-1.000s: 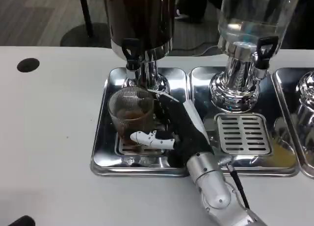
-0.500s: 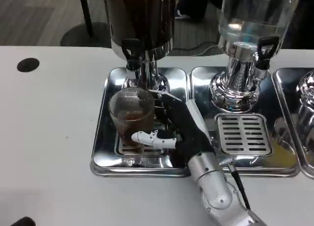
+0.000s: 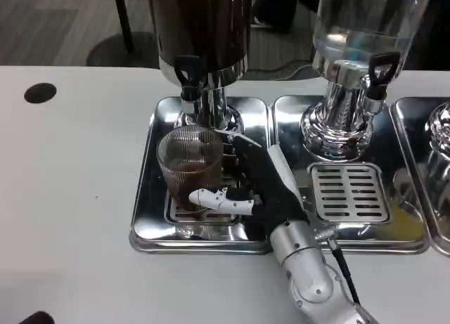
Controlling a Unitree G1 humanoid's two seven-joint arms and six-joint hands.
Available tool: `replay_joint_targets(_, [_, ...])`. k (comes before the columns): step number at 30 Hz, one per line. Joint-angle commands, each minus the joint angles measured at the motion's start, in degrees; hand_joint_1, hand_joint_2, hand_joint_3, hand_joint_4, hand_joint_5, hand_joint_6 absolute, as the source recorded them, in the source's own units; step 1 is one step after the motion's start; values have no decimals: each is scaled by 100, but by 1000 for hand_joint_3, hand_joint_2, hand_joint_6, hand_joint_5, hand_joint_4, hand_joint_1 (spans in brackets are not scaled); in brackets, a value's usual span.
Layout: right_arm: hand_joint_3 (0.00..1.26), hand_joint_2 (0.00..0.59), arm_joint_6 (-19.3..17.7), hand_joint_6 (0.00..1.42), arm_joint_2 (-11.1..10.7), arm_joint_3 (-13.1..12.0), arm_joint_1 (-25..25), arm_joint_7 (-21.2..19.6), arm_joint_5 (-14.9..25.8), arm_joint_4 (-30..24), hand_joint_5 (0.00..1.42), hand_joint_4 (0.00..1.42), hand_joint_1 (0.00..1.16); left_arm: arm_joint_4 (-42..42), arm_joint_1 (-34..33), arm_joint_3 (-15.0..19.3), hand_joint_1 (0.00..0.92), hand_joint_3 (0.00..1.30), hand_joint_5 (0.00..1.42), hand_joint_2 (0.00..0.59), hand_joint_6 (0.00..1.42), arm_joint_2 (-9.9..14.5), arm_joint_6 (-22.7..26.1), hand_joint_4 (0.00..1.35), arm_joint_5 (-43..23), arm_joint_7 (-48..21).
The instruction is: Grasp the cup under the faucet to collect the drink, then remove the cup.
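A ribbed clear cup point(image 3: 188, 162) holding some brown drink stands on the drip grate of the left steel tray point(image 3: 146, 197), right under the black faucet point(image 3: 188, 72) of the dark drink dispenser point(image 3: 200, 25). My right hand point(image 3: 261, 187) grips the cup from its right side: the white thumb point(image 3: 212, 199) crosses the front of the cup low down and the fingers point(image 3: 238, 137) reach round behind it. A dark bit of my left hand point(image 3: 34, 318) shows at the bottom left edge; its fingers are hidden.
A second dispenser point(image 3: 358, 29) with clear liquid stands on its own tray point(image 3: 350, 192) to the right. A third tray's edge point(image 3: 436, 162) is at the far right. A black round hole point(image 3: 40, 93) marks the table at the left.
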Motion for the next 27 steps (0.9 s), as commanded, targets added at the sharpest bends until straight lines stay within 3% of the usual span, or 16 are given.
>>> replay_joint_targets(1, [407,184,-25,271,304,-2,45,-22,34,-235,376,385,956,4,33,-16,0,0,0,5,0,55,21,0,45,-32])
replay_joint_targets(27, [411,193,112,289,184,-12,222,43,11,-852,389,396,949,-23,13,-64,0,0,0,5,0,59,53,0,73,-27])
